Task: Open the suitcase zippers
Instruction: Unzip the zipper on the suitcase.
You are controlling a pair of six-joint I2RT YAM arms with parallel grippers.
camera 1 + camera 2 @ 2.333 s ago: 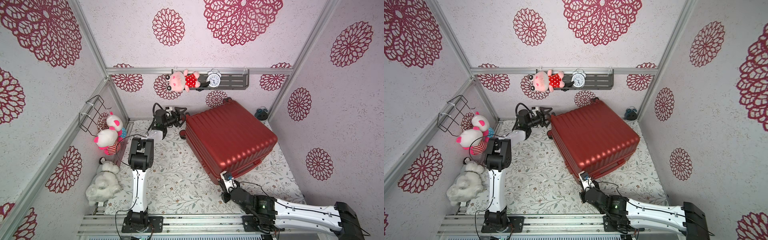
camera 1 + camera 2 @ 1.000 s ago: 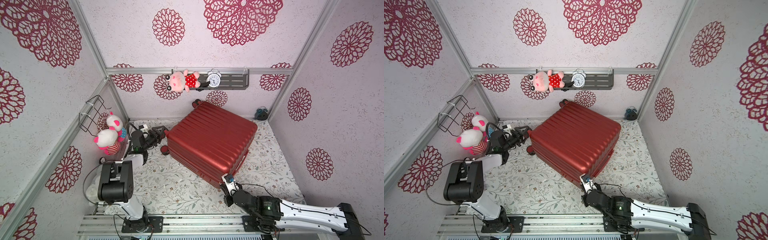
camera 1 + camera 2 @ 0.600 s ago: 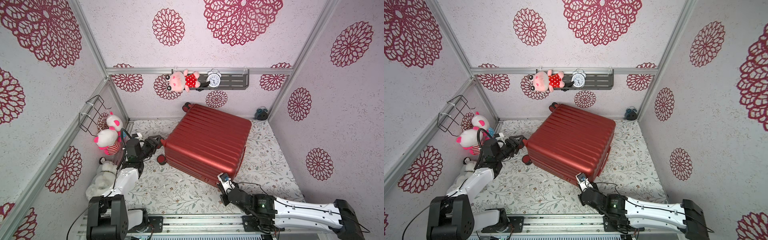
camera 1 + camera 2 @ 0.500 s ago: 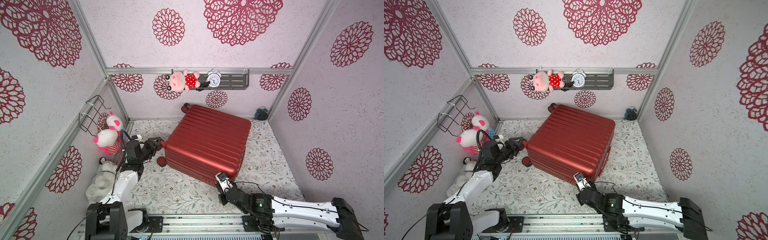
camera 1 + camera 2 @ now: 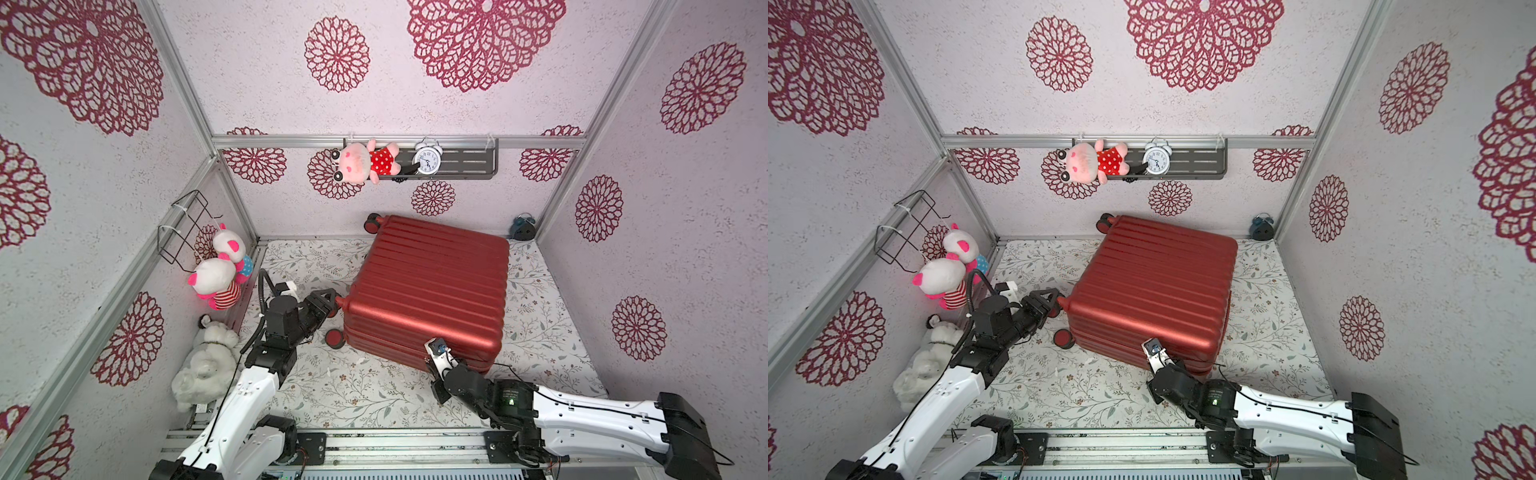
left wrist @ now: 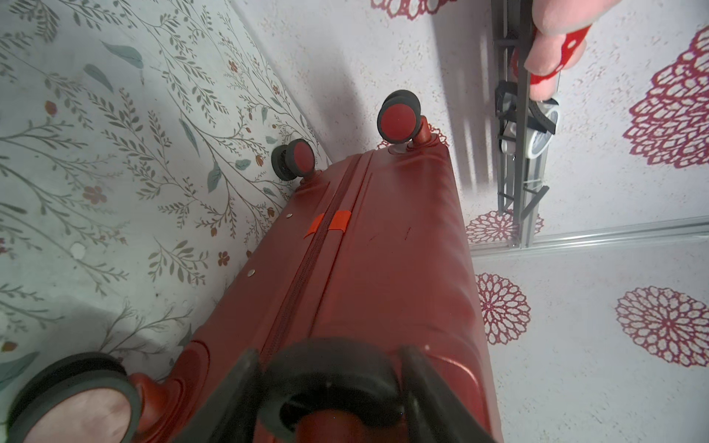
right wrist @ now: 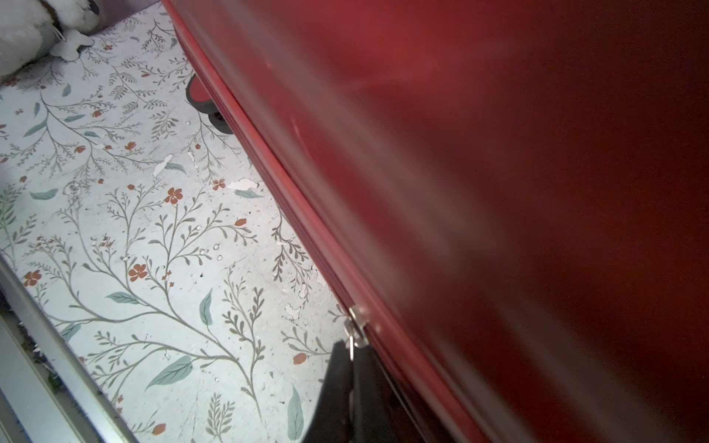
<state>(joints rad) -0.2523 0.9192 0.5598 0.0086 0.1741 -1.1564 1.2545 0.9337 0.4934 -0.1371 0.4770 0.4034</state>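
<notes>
We see suitcase (image 5: 428, 291) flat, long axis crosswise, wheel end toward left gripper (image 5: 330, 303), clamped on wheel (image 6: 330, 358); right gripper (image 7: 351, 351) pinches zipper pull (image 7: 356, 326); white plush (image 5: 208, 370) beside left arm (image 5: 249, 390)

Dark red ribbed hard-shell suitcase (image 5: 428, 291), closed, lying flat on the floral floor (image 5: 332, 386), a red-and-black wheel (image 6: 397, 122) at each corner of its left end, dark red zipper track (image 6: 295, 291) closed along the side seam, silver zipper pull (image 7: 355, 326) on the near edge.
</notes>
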